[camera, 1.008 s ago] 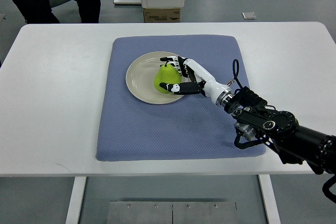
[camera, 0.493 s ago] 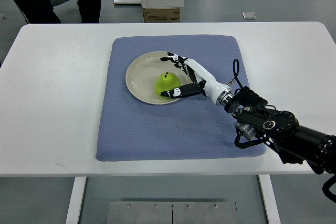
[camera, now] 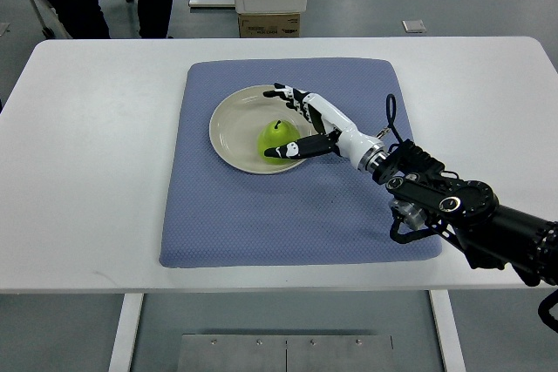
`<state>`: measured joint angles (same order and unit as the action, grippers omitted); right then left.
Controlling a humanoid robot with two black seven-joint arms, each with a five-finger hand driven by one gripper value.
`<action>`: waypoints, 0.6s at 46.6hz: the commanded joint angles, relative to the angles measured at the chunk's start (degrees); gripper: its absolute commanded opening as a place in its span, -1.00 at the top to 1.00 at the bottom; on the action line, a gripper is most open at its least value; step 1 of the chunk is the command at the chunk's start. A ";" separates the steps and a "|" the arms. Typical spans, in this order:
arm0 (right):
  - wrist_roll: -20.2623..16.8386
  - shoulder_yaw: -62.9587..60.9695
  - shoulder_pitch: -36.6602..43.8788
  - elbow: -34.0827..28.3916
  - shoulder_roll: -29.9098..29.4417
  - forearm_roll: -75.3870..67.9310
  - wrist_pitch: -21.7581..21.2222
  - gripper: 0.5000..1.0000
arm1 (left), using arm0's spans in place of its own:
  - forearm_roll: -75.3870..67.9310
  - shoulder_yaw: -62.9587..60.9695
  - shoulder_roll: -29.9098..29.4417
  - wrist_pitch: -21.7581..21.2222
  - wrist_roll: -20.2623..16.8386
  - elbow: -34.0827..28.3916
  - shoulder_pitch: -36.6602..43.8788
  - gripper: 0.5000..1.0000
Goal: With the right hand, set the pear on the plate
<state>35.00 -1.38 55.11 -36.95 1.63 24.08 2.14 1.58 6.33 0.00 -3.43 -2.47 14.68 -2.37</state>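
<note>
The pear (camera: 277, 138) sits on the plate (camera: 228, 124); the right hand (camera: 307, 125) cups it, fingers (camera: 286, 92) spread, seemingly released; next, withdraw clear without nudging it.

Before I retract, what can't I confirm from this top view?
- Contact between the right hand and the pear: the thumb overlaps the pear's near side, so touching or just clear cannot be told.
- The pear's underside on the plate: hidden by the pear itself.
- The right arm's upper part: cut off by the right edge.
- The person at the far side: cropped by the top edge.
- The left hand: out of view.
</note>
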 commanded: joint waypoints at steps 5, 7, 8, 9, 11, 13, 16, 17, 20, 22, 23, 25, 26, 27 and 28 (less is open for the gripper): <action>0.00 -1.26 -0.18 -0.40 2.76 0.00 -0.29 -1.00 | 0.00 0.00 0.00 0.00 0.01 -0.01 0.00 -1.00; 0.00 -1.43 -0.26 -1.10 3.73 0.00 -0.38 -1.00 | 0.00 0.00 0.00 0.00 0.01 -0.01 0.00 -1.00; 0.00 -1.52 -0.27 -1.54 4.34 0.00 -0.38 -1.00 | 0.00 0.00 0.00 0.00 0.01 -0.01 0.00 -1.00; 0.00 -1.52 -0.27 -1.98 4.87 0.00 -0.38 -1.00 | 0.00 0.00 0.00 0.00 0.01 -0.01 0.00 -1.00; 0.00 -1.52 -0.35 -2.95 6.01 0.00 -0.38 -1.00 | 0.00 0.00 0.00 0.00 0.01 -0.01 0.00 -1.00; 0.00 -1.52 -0.35 -3.65 6.98 0.00 -0.29 -1.00 | 0.00 0.00 0.00 0.00 0.01 -0.01 0.00 -1.00; 0.00 -1.87 -0.79 -4.18 8.12 0.00 -0.29 -1.00 | 0.00 0.00 0.00 0.00 0.01 -0.01 0.00 -1.00; 0.00 -2.31 -0.97 -4.27 8.39 0.00 -0.29 -1.00 | 0.00 0.00 0.00 0.00 0.01 -0.01 0.00 -1.00; 0.00 -3.71 -1.58 -4.18 8.92 -0.09 -0.21 -1.00 | 0.00 0.00 0.00 0.00 0.01 -0.01 0.00 -1.00; 0.00 -5.03 -2.02 -4.09 9.01 -0.09 -0.12 -1.00 | 0.00 0.00 0.00 0.00 0.01 -0.01 0.00 -1.00; 0.00 -5.91 -2.28 -4.01 9.01 -0.09 -0.12 -1.00 | 0.00 0.00 0.00 0.00 0.01 -0.01 0.00 -1.00; 0.00 -7.58 -2.72 -3.74 9.01 -0.18 0.32 -1.00 | 0.00 0.00 0.00 0.00 0.01 -0.01 0.00 -1.00; 0.00 -8.54 -2.99 -3.57 9.01 -0.18 0.32 -1.00 | 0.00 0.00 0.00 0.00 0.01 -0.01 0.00 -1.00; 0.00 -9.42 -3.25 -3.39 9.01 -0.18 0.32 -1.00 | 0.00 0.00 0.00 0.00 0.01 -0.01 0.00 -1.00; 0.00 -10.21 -3.43 -3.13 9.01 -0.18 0.32 -1.00 | 0.00 0.00 0.00 0.00 0.01 -0.01 0.00 -1.00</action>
<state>35.00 -9.38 52.28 -40.62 10.63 23.92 2.40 1.58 6.33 0.00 -3.42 -2.47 14.67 -2.37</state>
